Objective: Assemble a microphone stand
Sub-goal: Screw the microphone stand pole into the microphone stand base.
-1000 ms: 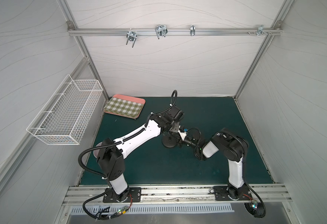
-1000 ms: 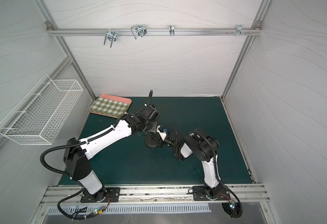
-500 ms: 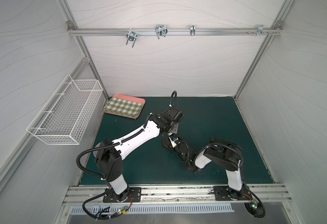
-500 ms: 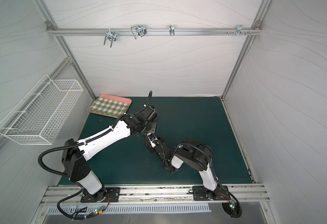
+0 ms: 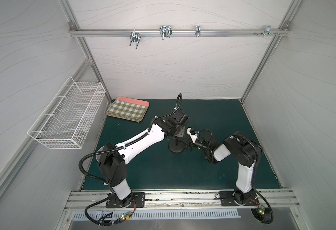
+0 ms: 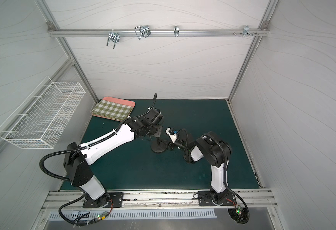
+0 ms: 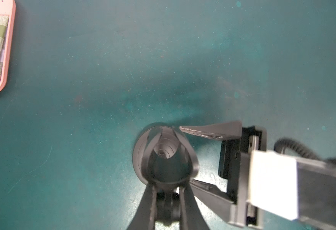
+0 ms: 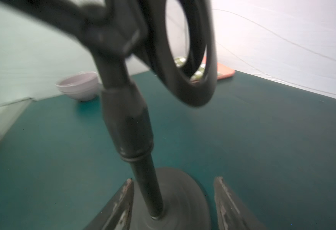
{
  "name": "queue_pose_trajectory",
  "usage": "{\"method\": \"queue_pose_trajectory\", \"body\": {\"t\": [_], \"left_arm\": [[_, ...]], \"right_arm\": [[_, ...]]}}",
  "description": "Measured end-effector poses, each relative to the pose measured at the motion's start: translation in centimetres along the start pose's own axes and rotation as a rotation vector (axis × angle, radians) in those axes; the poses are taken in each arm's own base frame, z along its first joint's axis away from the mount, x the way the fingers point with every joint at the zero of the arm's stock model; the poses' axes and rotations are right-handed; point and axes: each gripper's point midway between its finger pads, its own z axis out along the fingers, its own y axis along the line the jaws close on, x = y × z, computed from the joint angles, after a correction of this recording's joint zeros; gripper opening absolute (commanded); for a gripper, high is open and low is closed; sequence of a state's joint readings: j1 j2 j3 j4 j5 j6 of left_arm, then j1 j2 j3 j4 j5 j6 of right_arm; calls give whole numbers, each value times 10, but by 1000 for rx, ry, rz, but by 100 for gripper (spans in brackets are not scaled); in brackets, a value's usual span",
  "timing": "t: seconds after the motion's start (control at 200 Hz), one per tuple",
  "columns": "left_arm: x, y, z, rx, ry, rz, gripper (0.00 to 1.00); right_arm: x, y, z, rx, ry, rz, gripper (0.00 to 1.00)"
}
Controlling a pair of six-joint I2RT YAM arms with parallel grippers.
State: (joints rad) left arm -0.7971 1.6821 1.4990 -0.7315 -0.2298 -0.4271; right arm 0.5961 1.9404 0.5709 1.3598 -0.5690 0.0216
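Pink tray w/ green-checked cloth sits back-left, white wire basket hangs at left, pale bowl at the edge of the green mat. All are well apart from the work. All-black mic stand, domed base + thin rod w/ U-clip, stands upright mid-mat. Your left gripper is clenched on its clip neck. Your right gripper is released, fingers straddling the rod at the base.

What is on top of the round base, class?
A thin rod stands in the middle of the base, carrying the clip. The left gripper is shut on the rod's top; the right gripper, open, flanks it. How deep it sits in the base is hidden.
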Motion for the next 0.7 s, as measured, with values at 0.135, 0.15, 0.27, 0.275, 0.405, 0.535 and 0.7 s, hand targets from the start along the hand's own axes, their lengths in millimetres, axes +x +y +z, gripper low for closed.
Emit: {"method": "queue_pose_trajectory", "body": {"t": [0.135, 0.15, 0.27, 0.275, 0.405, 0.535, 0.7], "left_arm": [[0, 0, 0, 0, 0, 0, 3], [0, 0, 0, 0, 0, 0, 3], [0, 0, 0, 0, 0, 0, 3], [0, 0, 0, 0, 0, 0, 3], [1, -1, 0, 5, 3, 2, 3], [-3, -1, 0, 3, -12, -3, 3], [-2, 2, 1, -3, -5, -4, 3]], "right_arm": [[-9, 14, 6, -175, -20, 30, 56], [-9, 16, 7, -196, -20, 36, 55], [-7, 25, 11, -294, -10, 72, 39], [-6, 26, 11, -298, -10, 70, 38], [3, 20, 15, -301, 4, 103, 23], [3, 18, 17, -285, -10, 63, 11], [4, 21, 20, -170, -20, 27, 8]]}}
